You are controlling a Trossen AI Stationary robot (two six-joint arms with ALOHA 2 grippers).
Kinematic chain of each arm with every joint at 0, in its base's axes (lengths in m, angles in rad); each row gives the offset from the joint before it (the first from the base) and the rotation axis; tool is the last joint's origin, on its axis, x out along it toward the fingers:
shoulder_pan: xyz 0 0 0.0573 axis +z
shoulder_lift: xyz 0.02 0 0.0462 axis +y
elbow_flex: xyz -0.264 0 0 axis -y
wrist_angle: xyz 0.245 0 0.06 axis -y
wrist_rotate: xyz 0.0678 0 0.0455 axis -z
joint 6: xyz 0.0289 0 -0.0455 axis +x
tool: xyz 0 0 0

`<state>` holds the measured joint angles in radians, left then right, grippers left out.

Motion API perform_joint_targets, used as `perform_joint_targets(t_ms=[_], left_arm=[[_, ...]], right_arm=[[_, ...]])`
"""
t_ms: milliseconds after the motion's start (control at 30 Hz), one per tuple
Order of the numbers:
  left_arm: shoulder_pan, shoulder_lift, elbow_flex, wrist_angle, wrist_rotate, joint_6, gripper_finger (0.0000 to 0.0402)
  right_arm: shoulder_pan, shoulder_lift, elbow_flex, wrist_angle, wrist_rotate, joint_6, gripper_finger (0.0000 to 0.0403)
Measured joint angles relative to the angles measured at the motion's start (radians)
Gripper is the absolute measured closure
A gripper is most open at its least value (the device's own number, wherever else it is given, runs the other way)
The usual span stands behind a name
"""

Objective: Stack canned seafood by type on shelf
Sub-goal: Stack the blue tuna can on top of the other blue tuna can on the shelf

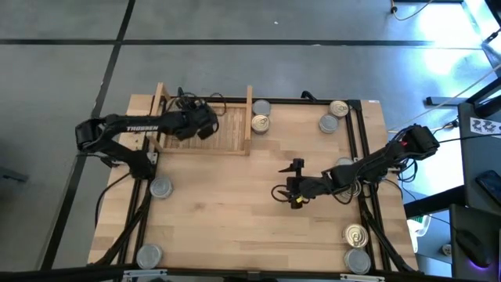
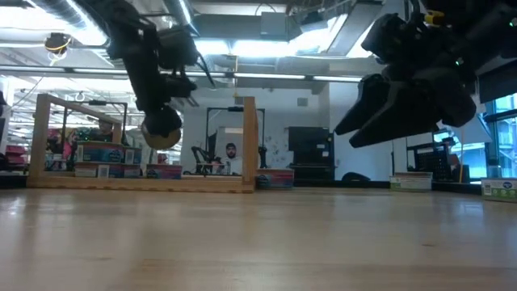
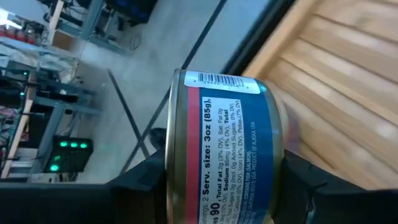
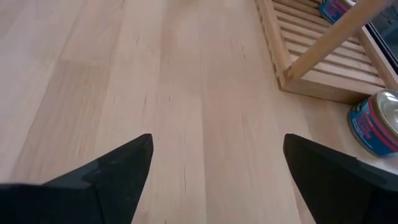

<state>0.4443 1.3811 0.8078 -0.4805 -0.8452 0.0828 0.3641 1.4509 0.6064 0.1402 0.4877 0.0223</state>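
While loose, nine cans (image 1: 161,187).

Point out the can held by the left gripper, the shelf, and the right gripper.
can held by the left gripper (image 3: 227,155), left wrist view, on its blue printed side label.
shelf (image 1: 227,131), high view, on its bare slatted base.
right gripper (image 4: 217,168), right wrist view, midway between its open fingertips.

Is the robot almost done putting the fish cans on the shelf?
Not nearly. The shelf shows no cans set down on its slats yet. The left gripper is holding one blue can above it. The right gripper is open and empty over the table's middle. At least eight more cans wait on the table, like the gold-topped one beside the shelf and the grey-topped one.
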Motion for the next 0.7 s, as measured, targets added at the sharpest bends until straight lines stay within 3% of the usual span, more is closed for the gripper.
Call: perform_joint_targets(t_ms=[300,700], left_arm=[[0.125,0.106,0.0,0.159,0.033,0.2,0.0197],[0.174,0.151,0.0,0.162,0.17,0.182,0.0131]], right_arm=[[0.002,0.006,0.0,0.02,0.0,0.0,0.0043],[0.002,0.006,0.0,0.016,0.0,-0.001,0.0043]])
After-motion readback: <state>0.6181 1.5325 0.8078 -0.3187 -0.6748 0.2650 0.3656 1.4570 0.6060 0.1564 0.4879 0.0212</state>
